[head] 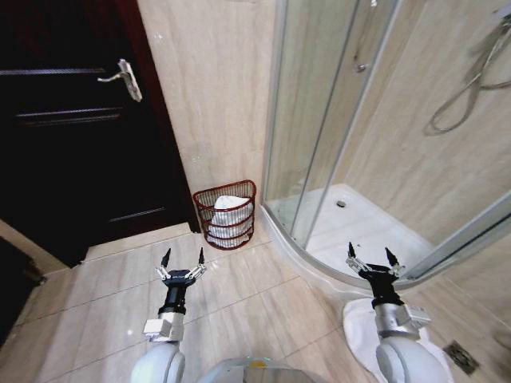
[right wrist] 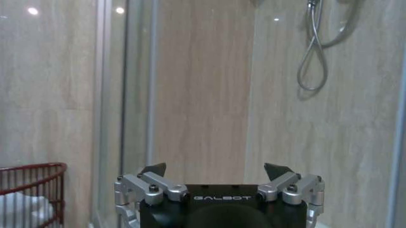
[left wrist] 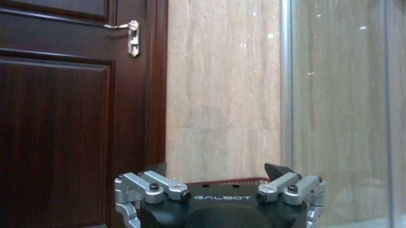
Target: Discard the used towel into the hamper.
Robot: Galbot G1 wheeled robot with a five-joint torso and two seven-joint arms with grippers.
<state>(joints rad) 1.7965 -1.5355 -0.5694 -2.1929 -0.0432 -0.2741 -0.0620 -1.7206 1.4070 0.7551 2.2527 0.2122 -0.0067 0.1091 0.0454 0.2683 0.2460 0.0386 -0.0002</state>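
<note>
While the white towel (head: 229, 209) is seen stuffed inside the hamper (head: 226, 233), the left gripper (head: 183, 258) and right gripper (head: 370, 257) are held spread apart, empty, only the left one just short of it.

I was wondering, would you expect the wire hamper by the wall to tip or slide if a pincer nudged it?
The hamper looks like thin openwork wire, so probably light and apt to slide on the smooth floor tiles. It narrows downward, so a high push might tip it. The white towel inside likely adds little weight.
</note>
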